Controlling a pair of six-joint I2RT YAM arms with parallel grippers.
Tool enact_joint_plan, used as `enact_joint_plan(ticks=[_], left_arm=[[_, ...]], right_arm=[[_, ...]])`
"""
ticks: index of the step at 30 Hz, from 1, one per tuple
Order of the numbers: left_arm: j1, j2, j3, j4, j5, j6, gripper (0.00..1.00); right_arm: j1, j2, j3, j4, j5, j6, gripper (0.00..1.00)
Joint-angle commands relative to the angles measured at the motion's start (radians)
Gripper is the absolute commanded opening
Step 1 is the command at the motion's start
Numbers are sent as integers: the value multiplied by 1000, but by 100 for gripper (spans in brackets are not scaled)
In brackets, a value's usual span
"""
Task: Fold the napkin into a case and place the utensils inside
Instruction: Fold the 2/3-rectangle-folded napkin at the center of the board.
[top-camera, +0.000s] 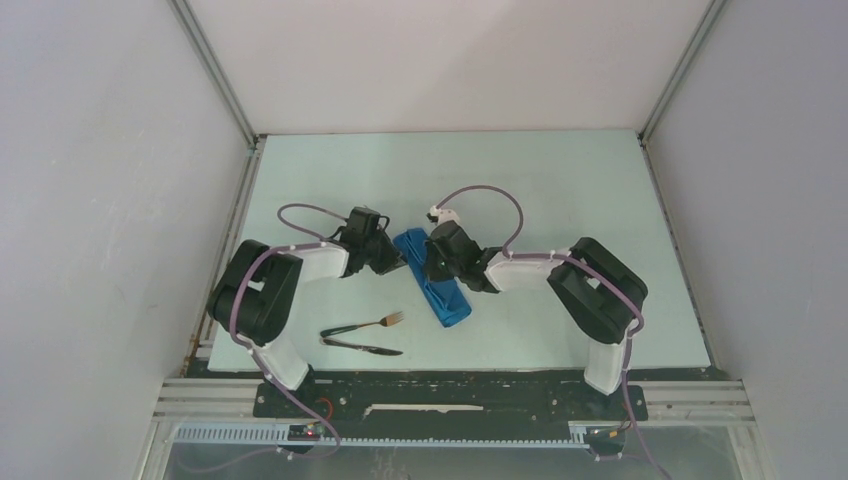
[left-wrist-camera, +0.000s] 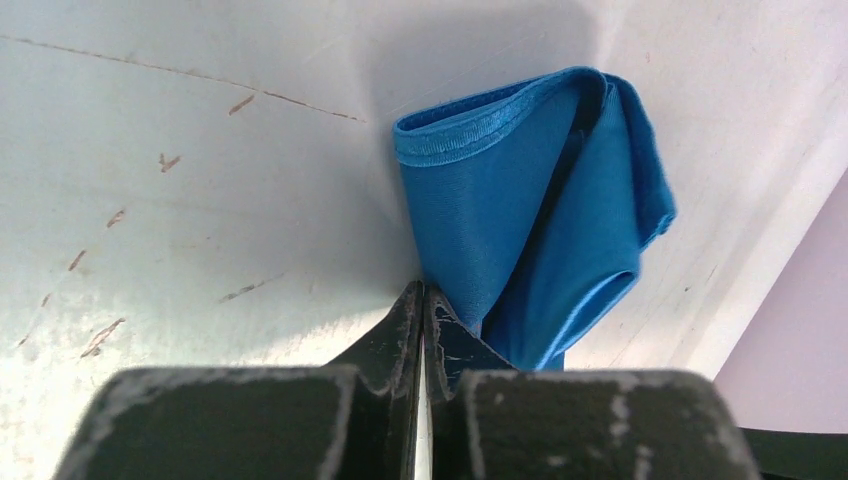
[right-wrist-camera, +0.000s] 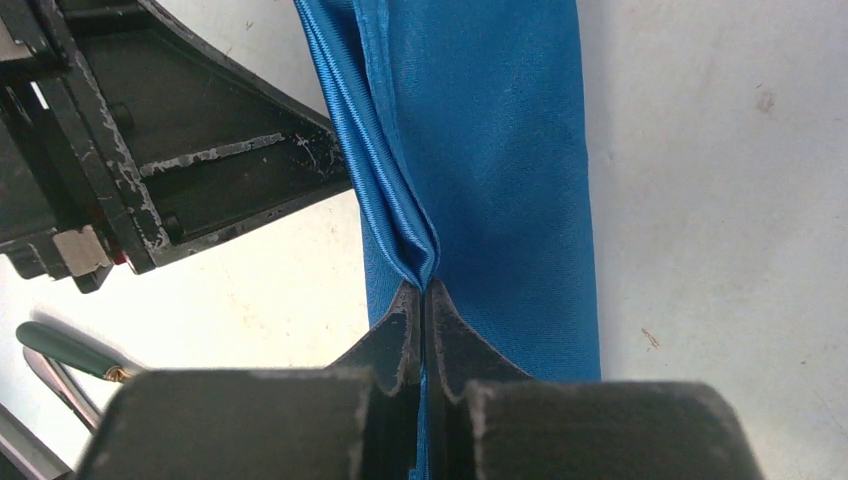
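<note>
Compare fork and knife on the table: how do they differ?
The fork shows a pale metal head with tines; the knife looks dark along its length. The fork lies farther back on the table, the knife nearer its front edge. Both lie flat, outside the napkin, handle ends close and tips splayed.

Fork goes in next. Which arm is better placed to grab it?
Left. The fork and knife lie near-left, closer to the left gripper; the right gripper would have to cross the napkin. Both are shut on the napkin now.
</note>
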Motion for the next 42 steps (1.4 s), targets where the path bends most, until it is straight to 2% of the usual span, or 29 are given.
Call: enact_joint_plan(ticks=[1,13,21,23,29,31,36,42], left_arm=[[3,27,14,-8,-21,11,6],[5,-28,20,-74,-43,49,7],[45,-248,-7,-175,-35,95,21],[47,-267,17,-177,6,105,28],[45,-175,127,-144,126,71,36],[43,-143,167,-208,93,73,46],[34,-130,179,-240,4,72,56],[28,-21,261,-271,-17,110,56]], right_arm=[[20,13,0,38,-18,-28,0],[20,46,0,34,-36,-34,0],[20,54,1,28,-27,-38,0],[20,54,1,26,-23,-39,0],[20,52,1,29,-22,-38,0],[21,48,1,26,-23,-38,0],[21,36,-11,34,-22,-38,0],[21,40,-17,45,-28,-34,0]])
